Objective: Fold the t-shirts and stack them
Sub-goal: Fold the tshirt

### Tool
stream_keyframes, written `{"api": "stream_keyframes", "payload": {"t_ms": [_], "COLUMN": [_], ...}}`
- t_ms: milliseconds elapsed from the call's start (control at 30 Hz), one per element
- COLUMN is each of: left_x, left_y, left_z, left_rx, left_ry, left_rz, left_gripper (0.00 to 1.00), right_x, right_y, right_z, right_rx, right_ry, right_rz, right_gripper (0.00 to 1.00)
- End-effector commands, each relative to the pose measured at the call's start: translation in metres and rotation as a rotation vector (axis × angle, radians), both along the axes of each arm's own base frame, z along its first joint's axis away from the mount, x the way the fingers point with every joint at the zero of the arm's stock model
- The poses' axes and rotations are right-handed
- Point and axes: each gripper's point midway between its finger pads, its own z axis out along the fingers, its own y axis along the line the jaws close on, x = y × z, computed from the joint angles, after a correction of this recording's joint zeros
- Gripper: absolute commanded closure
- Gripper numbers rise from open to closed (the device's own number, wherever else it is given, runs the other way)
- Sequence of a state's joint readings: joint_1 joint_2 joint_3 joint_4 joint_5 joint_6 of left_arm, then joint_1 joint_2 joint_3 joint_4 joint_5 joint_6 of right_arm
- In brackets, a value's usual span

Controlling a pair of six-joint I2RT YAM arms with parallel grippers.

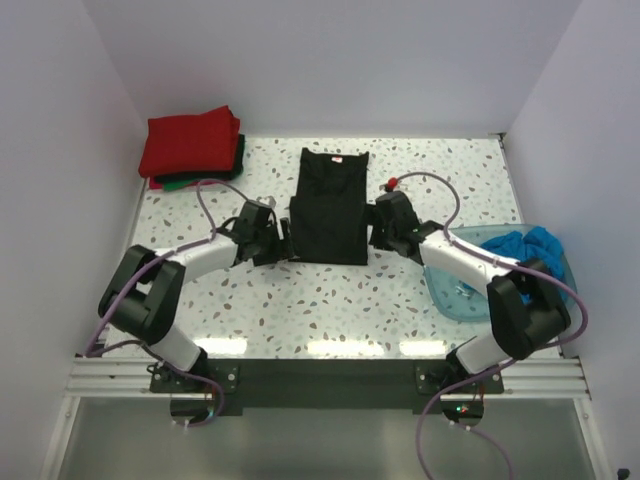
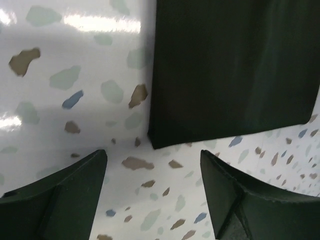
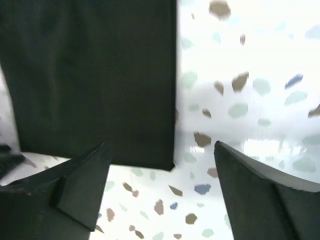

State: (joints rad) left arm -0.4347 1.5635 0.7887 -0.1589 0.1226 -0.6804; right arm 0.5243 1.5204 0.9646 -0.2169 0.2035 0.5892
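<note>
Black shirt: I see it lying mid-table as a long narrow rectangle, sides already folded in, neck label at the far end. It awaits the end-over-end fold.
Near corners: each wrist view shows one crisp near corner flat on the table, just ahead of the fingers.
Left gripper: jaws spread wide, nothing between them, low at the shirt's near-left corner.
Right gripper: jaws likewise apart and empty, at the near-right corner.
Stack: red shirt folded on top of a green shirt, far-left corner, well apart from the black one.
Blue shirt: crumpled in the tub on the right, not yet started.
Risk, layers: if I pinch only the top layer, the side folds would likely spring open as I lift.
Risk, miss: a flat corner is thin; fingers closing too high would grab nothing, too low would scrape the table and shove the cloth.
Risk, skew: if one arm grips first or lifts faster, I expect a crooked fold.
</note>
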Motion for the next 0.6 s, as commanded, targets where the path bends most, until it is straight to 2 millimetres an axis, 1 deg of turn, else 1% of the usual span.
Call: {"api": "stream_keyframes", "payload": {"t_ms": [0, 33, 67, 100, 133, 167, 200, 233, 267, 300, 367, 433, 467, 500, 533, 567], "left_x": [0.023, 0.023, 0.025, 0.028, 0.028, 0.031, 0.033, 0.032, 0.031, 0.029, 0.027, 0.022, 0.021, 0.018, 0.015, 0.014], "left_y": [-0.017, -0.017, -0.016, -0.015, -0.014, -0.012, -0.012, -0.013, -0.013, -0.013, -0.015, -0.012, -0.012, -0.012, -0.013, -0.013], "left_z": [0.002, -0.006, -0.009, -0.014, -0.017, -0.020, -0.020, -0.024, -0.026, -0.028, -0.029, -0.034, -0.036, -0.038, -0.039, -0.040], "left_rx": [-0.016, -0.009, 0.002, 0.012, 0.022, 0.041, 0.043, 0.047, 0.045, 0.044, 0.039, 0.068, 0.071, 0.069, 0.068, 0.069], "left_ry": [-0.037, -0.021, -0.017, -0.012, -0.005, -0.004, -0.001, 0.008, 0.013, 0.017, 0.018, 0.027, 0.028, 0.032, 0.036, 0.039], "left_rz": [-0.008, -0.004, 0.006, 0.010, 0.015, 0.031, 0.030, 0.026, 0.027, 0.024, 0.016, 0.024, 0.026, 0.025, 0.019, 0.016], "left_gripper": [0.27, 0.30, 0.34, 0.40, 0.44, 0.50, 0.59, 0.64, 0.70, 0.73, 0.77, 0.78, 0.83, 0.85, 0.90, 1.00], "right_x": [-0.025, -0.025, -0.026, -0.028, -0.029, -0.029, -0.029, -0.030, -0.029, -0.029, -0.029, -0.030, -0.033, -0.033, -0.033, -0.034], "right_y": [0.008, 0.010, 0.010, 0.011, 0.012, 0.017, 0.018, 0.019, 0.020, 0.020, 0.019, 0.018, 0.015, 0.015, 0.016, 0.017], "right_z": [-0.021, -0.025, -0.030, -0.034, -0.042, -0.046, -0.049, -0.057, -0.059, -0.061, -0.064, -0.067, -0.072, -0.072, -0.074, -0.075], "right_rx": [0.095, 0.102, 0.103, 0.105, 0.102, 0.115, 0.117, 0.112, 0.116, 0.116, 0.113, 0.110, 0.102, 0.101, 0.102, 0.106], "right_ry": [0.082, 0.086, 0.097, 0.107, 0.127, 0.137, 0.145, 0.161, 0.166, 0.171, 0.170, 0.172, 0.181, 0.180, 0.183, 0.189], "right_rz": [0.002, 0.005, 0.005, 0.010, 0.014, 0.028, 0.033, 0.032, 0.030, 0.029, 0.024, 0.018, 0.015, 0.014, 0.018, 0.023], "right_gripper": [0.15, 0.21, 0.23, 0.28, 0.29, 0.31, 0.35, 0.39, 0.42, 0.45, 0.47, 0.50, 0.53, 0.58, 0.62, 0.67]}}
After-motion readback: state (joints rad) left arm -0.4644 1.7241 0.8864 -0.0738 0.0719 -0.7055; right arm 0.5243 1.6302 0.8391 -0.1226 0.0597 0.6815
